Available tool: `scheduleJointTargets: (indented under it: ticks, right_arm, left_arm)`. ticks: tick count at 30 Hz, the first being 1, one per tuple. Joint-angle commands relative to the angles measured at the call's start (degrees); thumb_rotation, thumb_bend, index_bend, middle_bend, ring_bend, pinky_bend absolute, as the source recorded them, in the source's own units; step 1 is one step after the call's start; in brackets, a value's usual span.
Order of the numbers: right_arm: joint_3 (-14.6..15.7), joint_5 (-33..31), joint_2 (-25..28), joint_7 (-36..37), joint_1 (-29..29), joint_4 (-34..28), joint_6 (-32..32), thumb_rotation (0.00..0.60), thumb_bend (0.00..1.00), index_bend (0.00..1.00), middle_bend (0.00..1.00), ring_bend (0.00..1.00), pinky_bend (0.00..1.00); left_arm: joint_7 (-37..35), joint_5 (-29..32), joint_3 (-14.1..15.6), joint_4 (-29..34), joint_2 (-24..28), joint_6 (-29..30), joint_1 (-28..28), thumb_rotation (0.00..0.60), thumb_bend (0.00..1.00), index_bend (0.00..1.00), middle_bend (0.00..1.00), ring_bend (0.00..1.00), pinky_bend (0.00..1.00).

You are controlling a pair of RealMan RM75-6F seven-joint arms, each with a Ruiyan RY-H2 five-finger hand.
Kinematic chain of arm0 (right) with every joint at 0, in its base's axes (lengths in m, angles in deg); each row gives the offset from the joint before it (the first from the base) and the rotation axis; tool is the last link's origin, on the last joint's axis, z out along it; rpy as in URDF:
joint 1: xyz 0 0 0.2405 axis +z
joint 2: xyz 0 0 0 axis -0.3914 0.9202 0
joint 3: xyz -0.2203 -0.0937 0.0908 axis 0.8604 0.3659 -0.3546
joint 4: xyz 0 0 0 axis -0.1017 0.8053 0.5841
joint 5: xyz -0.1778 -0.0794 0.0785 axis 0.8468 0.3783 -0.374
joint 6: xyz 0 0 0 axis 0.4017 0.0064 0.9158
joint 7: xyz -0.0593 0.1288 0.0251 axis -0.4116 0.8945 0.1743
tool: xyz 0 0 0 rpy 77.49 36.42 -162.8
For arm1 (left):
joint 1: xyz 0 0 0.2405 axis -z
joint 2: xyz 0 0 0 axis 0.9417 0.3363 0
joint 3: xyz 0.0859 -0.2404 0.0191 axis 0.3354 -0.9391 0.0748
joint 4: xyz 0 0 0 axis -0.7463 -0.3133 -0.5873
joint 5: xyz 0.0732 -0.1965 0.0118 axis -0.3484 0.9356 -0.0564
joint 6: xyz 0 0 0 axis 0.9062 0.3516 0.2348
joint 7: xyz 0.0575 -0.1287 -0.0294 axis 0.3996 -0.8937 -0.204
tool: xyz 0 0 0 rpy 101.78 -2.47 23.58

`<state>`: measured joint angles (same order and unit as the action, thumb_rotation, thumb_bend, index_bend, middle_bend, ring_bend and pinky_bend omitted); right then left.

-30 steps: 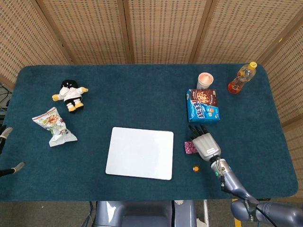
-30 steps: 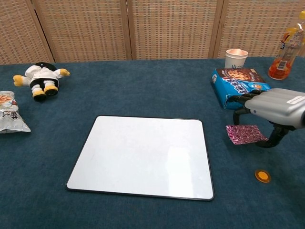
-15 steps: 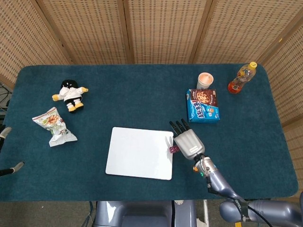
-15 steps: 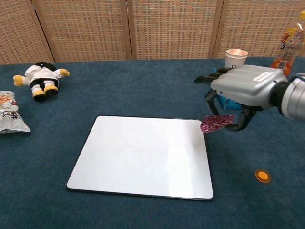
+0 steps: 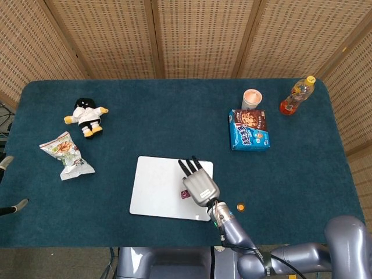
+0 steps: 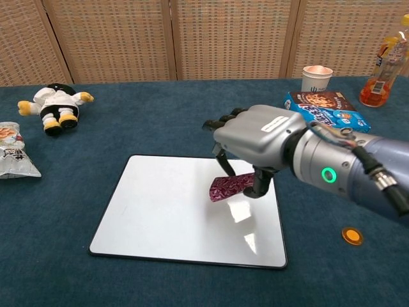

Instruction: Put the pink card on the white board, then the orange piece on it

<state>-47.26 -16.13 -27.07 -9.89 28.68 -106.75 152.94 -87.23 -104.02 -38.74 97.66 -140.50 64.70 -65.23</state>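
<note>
Fingers (image 6: pixel 225 121) of right hand (image 6: pixel 255 137) pinching pink card (image 6: pixel 230 187), held just beneath them above white board (image 6: pixel 160 211). Card not yet laid down; orange piece (image 6: pixel 351 236) untouched on table, off right.

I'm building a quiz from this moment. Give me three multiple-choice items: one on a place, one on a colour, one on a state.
1. Where is the orange piece?
A. on the board
B. on the cloth right of the board
C. in the cup

2. What colour is the biscuit box?
A. blue
B. green
C. red

3. What is the right hand doing?
A. resting empty
B. holding the pink card over the board
C. gripping the bottle

Key: 1 B, the orange piece lies on the cloth beside the board. 2 A, the box is blue. 3 B, the right hand pinches the pink card above the board.
</note>
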Motion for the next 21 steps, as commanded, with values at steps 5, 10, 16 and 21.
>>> scheduleJointTargets:
  ticks: [5,10,16,21]
  right_arm:
    - [1.4,0.8,-4.0,-1.3,1.7,2.3,2.7,0.600,0.12,0.27,0.00,0.00,0.00]
    - [2.0,3.2,-3.7,-1.0,1.8,2.2,4.0,0.600,0.00,0.00,0.00,0.00,0.00]
    - [2.8,5.9,-0.1,-0.2,1.1,-1.5,5.2,0.600,0.00,0.00,0.00,0.00,0.00]
    - [5.1,9.2,6.4,4.2,-0.8,-5.7,4.1,0.600,0.00,0.02,0.00,0.00,0.00]
  left_arm:
    - [-1.1,0.1,0.0,-0.2,0.3,-0.1,0.0,0.600,0.00,0.00,0.00,0.00,0.00]
    - [-1.6,0.1,-0.1,-0.3,0.4,-0.2,0.0,0.600,0.00,0.00,0.00,0.00,0.00]
    - [-1.5,0.1,0.0,-0.2,0.5,-0.3,0.0,0.600,0.00,0.00,0.00,0.00,0.00]
    - [-0.8,-0.1,0.2,0.1,0.4,-0.2,0.0,0.600,0.00,0.00,0.00,0.00,0.00]
